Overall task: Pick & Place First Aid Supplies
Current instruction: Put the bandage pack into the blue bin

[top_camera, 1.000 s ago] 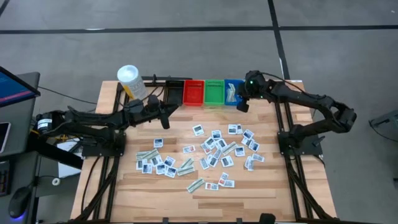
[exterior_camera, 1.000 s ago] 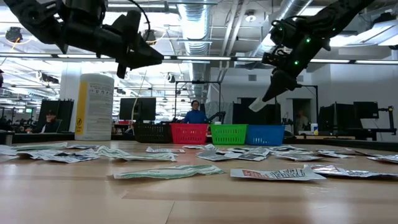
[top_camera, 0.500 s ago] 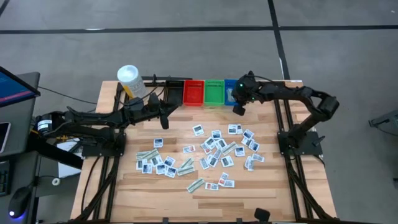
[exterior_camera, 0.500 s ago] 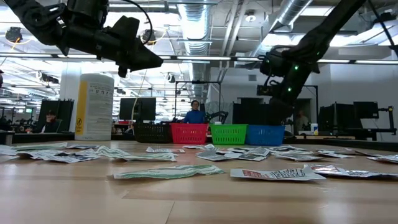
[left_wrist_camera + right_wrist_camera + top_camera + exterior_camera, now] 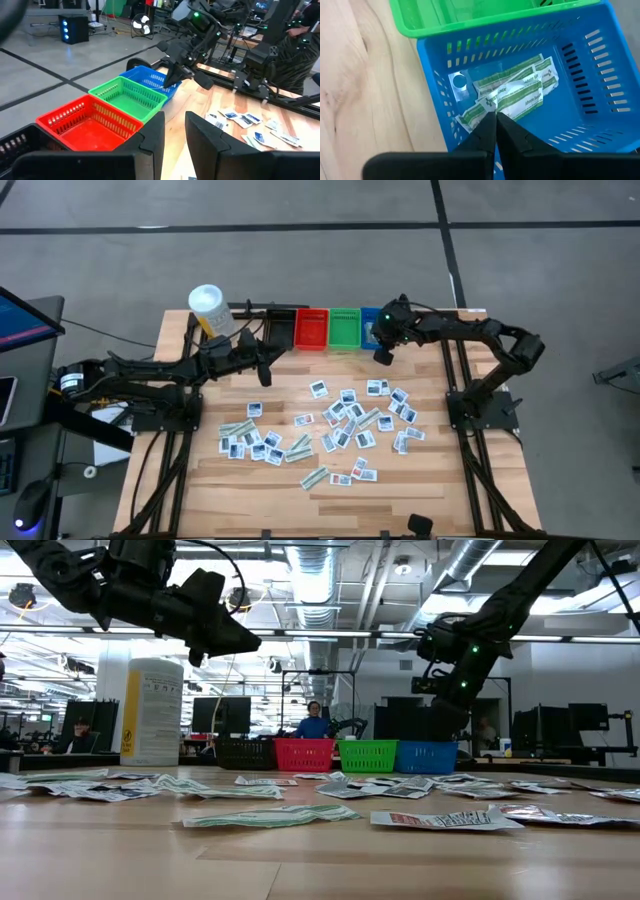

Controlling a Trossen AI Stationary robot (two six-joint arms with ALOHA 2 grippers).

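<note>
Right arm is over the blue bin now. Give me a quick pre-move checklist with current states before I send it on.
1. Right gripper above the blue slotted plastic bin: ok.
2. Right gripper's fingers together, nothing visible between them: ok.
3. Pale-green strip packets lying inside the blue bin, none hanging over its rim: ok.
4. Green slotted plastic bin and red slotted plastic bin beside it upright in the row: ok.
5. Left gripper waiting apart, near the red bin, nothing between its fingers: ok.
6. Flat white packets left scattered on the wooden table: not ok, many remain.
</note>
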